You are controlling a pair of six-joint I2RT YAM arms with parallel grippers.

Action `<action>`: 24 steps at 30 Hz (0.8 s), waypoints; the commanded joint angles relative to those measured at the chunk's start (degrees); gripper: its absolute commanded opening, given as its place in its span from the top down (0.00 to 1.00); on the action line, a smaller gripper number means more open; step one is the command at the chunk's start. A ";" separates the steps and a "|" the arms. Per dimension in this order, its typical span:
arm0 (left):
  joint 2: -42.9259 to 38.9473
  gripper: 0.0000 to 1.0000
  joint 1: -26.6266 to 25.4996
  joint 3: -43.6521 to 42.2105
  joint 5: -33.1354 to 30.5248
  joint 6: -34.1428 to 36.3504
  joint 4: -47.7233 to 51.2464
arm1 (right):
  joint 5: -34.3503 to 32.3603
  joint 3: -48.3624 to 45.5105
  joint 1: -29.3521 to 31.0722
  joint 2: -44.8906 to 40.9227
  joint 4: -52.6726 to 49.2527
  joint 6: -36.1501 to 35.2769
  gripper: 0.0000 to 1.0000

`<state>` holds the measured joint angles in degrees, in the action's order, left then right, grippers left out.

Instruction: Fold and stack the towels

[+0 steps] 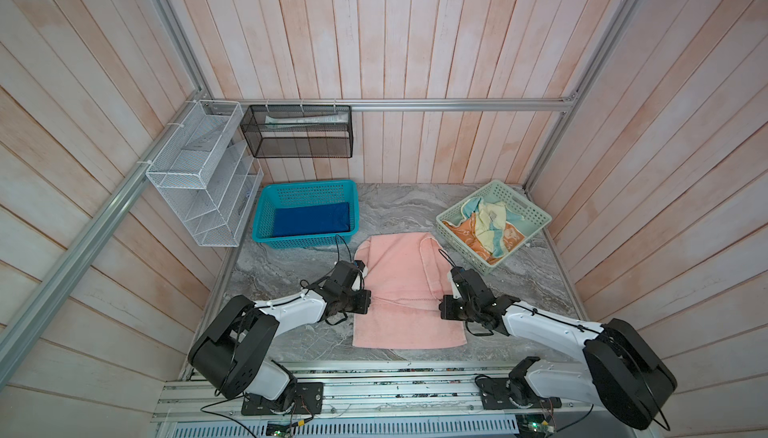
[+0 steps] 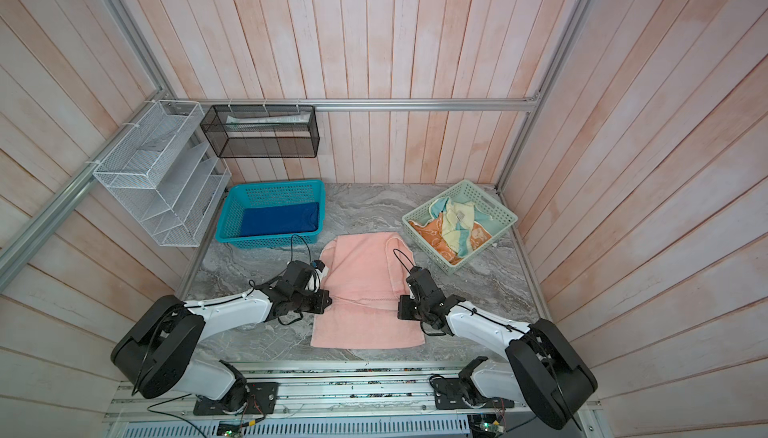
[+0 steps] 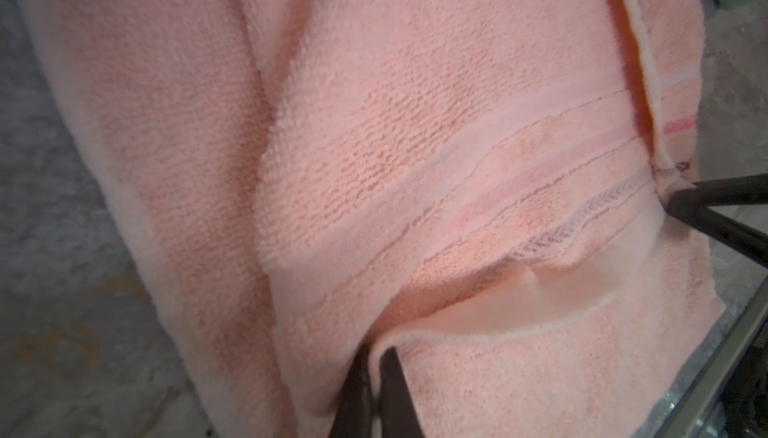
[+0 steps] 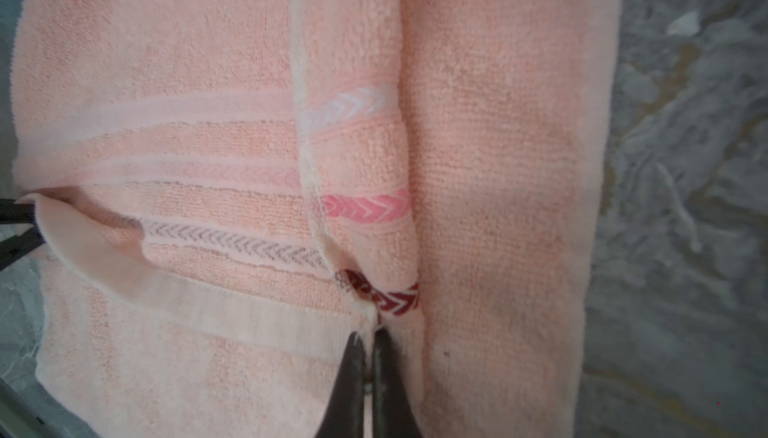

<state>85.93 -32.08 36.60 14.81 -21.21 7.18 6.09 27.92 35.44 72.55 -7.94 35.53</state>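
A salmon pink towel lies lengthwise on the marble table, its far part doubled back over the middle. My left gripper is shut on the left end of that doubled-back hem. My right gripper is shut on the hem's right end, by the dark red chevron band. A folded royal blue towel lies in the teal basket. The pale yellow and teal towel and the orange towel lie crumpled in the pale green tray.
A white wire rack hangs on the left wall and a black mesh basket on the back rail. An aluminium rail with both arm bases runs along the table's front edge. Bare marble shows on either side of the pink towel.
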 commanded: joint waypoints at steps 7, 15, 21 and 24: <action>-4.88 1.00 8.90 20.77 4.38 10.33 12.44 | -2.80 21.54 -6.98 -3.60 -9.81 -10.34 1.00; 6.40 1.00 15.31 48.49 9.59 20.10 18.21 | -1.06 47.13 -15.34 8.45 -10.85 -20.65 1.00; 12.44 1.00 18.01 60.25 11.56 23.68 22.59 | -1.32 55.31 -16.75 13.57 -13.09 -21.91 1.00; 12.52 1.00 18.69 60.41 12.09 25.82 23.57 | -1.54 54.83 -17.49 12.83 -14.14 -21.14 1.00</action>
<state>98.10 -13.98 95.72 25.34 0.75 26.89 4.93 81.71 18.79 85.76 -18.81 15.38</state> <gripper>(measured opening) 0.049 0.057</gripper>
